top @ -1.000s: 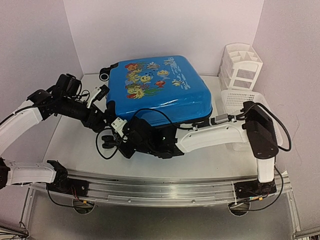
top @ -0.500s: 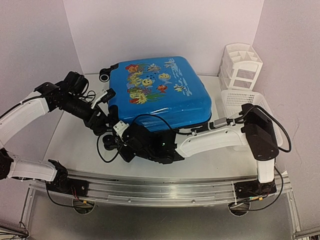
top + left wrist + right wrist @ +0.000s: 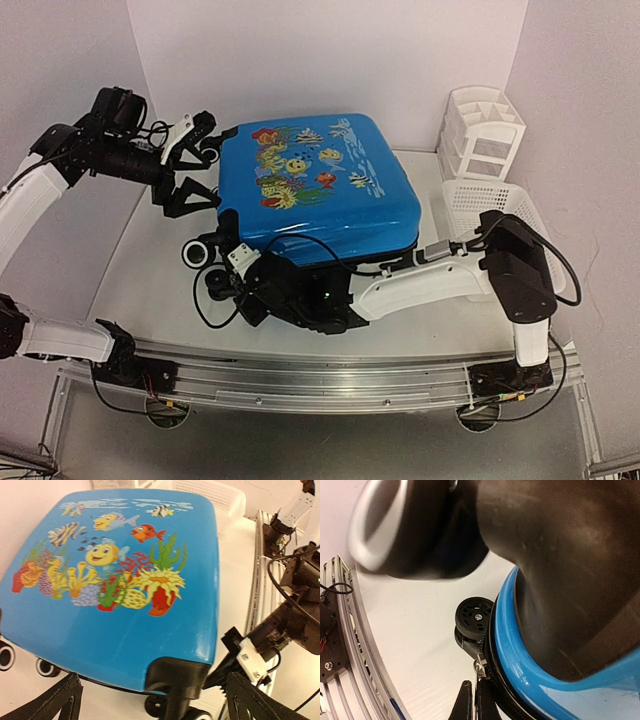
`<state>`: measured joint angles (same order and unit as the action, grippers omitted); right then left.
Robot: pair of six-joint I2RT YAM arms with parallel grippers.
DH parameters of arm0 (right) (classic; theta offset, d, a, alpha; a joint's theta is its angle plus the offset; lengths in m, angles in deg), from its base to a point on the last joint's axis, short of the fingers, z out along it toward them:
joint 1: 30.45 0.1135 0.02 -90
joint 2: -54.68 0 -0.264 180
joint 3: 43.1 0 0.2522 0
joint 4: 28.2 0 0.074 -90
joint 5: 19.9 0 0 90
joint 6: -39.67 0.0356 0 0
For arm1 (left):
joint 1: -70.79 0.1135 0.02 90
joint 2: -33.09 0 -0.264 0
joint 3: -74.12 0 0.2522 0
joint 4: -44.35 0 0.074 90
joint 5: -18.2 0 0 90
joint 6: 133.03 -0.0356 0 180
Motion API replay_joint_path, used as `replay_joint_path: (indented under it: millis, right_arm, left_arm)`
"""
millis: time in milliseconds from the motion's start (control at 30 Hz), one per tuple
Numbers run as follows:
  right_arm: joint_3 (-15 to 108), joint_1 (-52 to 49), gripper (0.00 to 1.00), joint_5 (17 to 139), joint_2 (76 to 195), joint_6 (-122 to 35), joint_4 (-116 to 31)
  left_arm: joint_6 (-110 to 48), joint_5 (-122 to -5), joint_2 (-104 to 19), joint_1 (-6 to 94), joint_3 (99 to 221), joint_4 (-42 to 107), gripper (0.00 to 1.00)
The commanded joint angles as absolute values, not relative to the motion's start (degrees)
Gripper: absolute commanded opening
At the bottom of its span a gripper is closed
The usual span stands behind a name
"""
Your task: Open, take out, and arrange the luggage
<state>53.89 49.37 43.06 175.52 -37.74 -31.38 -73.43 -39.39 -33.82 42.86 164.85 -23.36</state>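
— Start at the left. What had changed there?

— The left fingers (image 3: 198,160) had lifted away. A second before, they were low at the near-left corner of the luggage (image 3: 320,190). At this moment they hung high beside its far-left edge, spread wide, holding nothing and touching nothing. In the left wrist view the whole printed lid lay below them.

— And the case itself?

— It lay lid-up in the middle of the table (image 3: 140,290), shut, with the black zipper band (image 3: 496,682) unbroken wherever I could see it. It had swung a little. Its near-left end had come forward, and one wheel (image 3: 196,251) showed where the left arm had covered it.

— The right arm?

— It had hardly moved. The right fingers (image 3: 476,702) sat at the near-left corner by a wheel, pressed almost together, their tips just under the zip pull (image 3: 479,666). I couldn't tell whether they pinched the pull; it looked just clear of them.

— Further right?

— The white basket (image 3: 490,195) and the drawer organizer (image 3: 483,130) stood just beyond the case's right side, near the right wall. Neither arm was at them.

— So what did that mean for the job?

— I judged that opening hadn't begun. With the left arm withdrawn, nothing steadied the shell. A tug on the zip could drag the case across the table instead of running the slider.
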Motion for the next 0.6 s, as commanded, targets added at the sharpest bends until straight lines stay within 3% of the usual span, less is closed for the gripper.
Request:
replay_joint_path:
  millis: [0, 200, 400, 567]
  right_arm:
    - [53.8, 49.4, 0.00, 43.7, 176.2, -39.1, -28.9]
    - [55.8, 48.8, 0.00, 47.7, 176.4, -40.4, -33.1]
    - [55.9, 47.8, 0.00, 51.0, 175.2, -40.9, -35.3]
    - [56.4, 47.1, 0.00, 51.9, 175.0, -40.5, -37.5]
  left_arm:
    - [-81.0, -43.8, -41.0, 49.0, 172.7, -22.4, 1.00]
    - [-86.1, -48.1, -55.7, 57.6, 187.4, -20.2, 1.00]
    - [-100.6, -49.5, -79.9, 63.6, 216.2, -38.1, 1.00]
    - [-115.9, -46.5, -87.6, 65.1, 222.6, -43.9, 1.00]
